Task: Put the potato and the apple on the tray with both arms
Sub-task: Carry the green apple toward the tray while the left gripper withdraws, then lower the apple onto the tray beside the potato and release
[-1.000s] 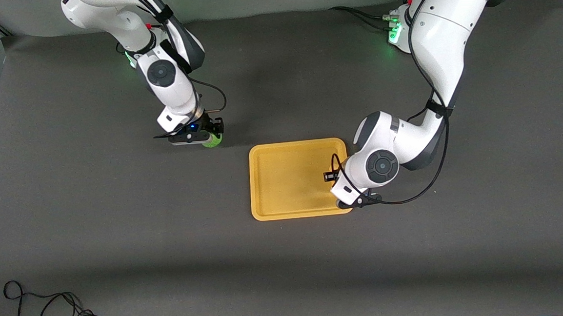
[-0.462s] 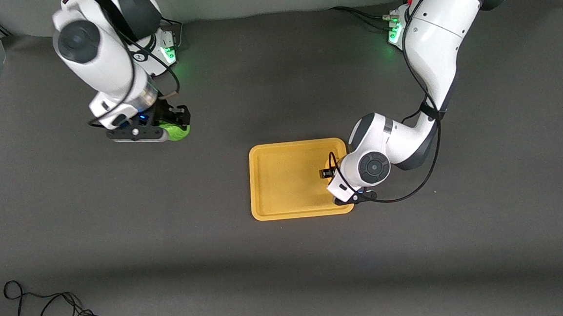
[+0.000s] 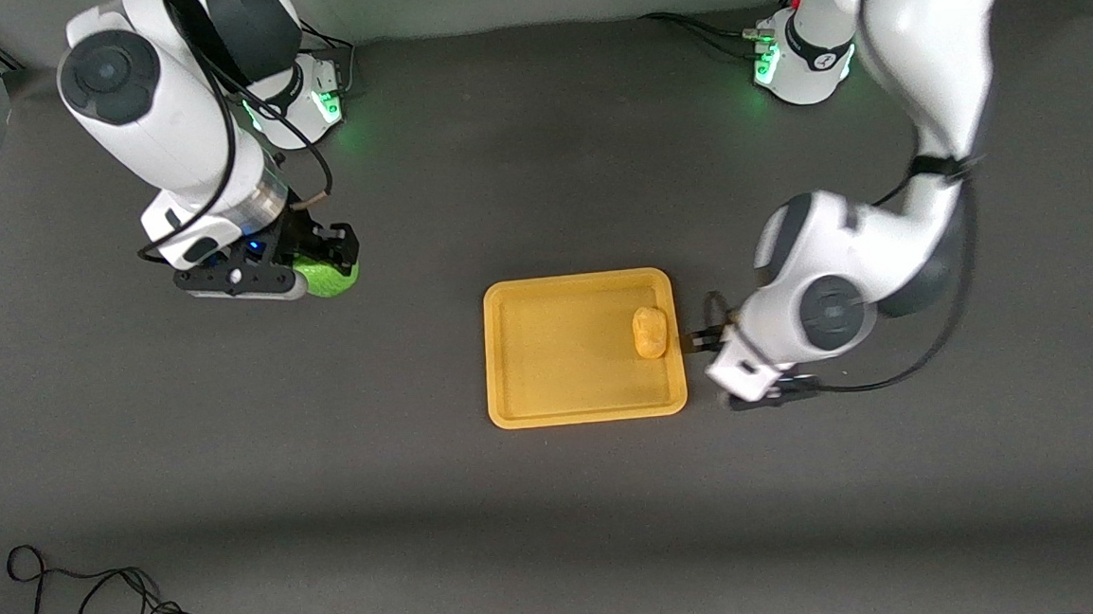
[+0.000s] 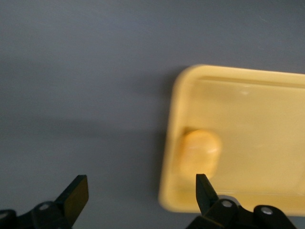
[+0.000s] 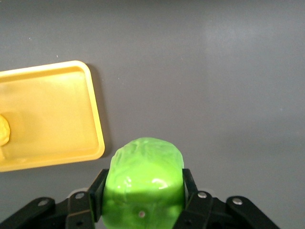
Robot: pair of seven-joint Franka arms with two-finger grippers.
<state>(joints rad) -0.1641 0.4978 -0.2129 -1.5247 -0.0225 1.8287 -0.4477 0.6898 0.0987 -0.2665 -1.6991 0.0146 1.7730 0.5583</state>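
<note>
The yellow-orange potato (image 3: 650, 331) lies on the orange-yellow tray (image 3: 558, 344), close to its rim at the left arm's end. My left gripper (image 3: 705, 338) is open and empty, just off that rim over the bare table. In the left wrist view the potato (image 4: 200, 152) sits inside the tray (image 4: 257, 119), ahead of the spread fingertips (image 4: 76, 198). My right gripper (image 3: 323, 259) is shut on the green apple (image 3: 327, 279), held up over the table toward the right arm's end, well away from the tray. The right wrist view shows the apple (image 5: 145, 183) between the fingers (image 5: 97, 191), with the tray (image 5: 47, 114) off to one side.
The table is a dark grey mat. A loose black cable (image 3: 100, 610) lies near the front camera at the right arm's end. Both arm bases with green lights, one (image 3: 306, 94) and the other (image 3: 792, 59), stand along the table's edge farthest from the front camera.
My left gripper has let go of the potato and drawn off the tray toward the left arm's end. My right gripper has lifted the apple and carried it toward the right arm's end.
</note>
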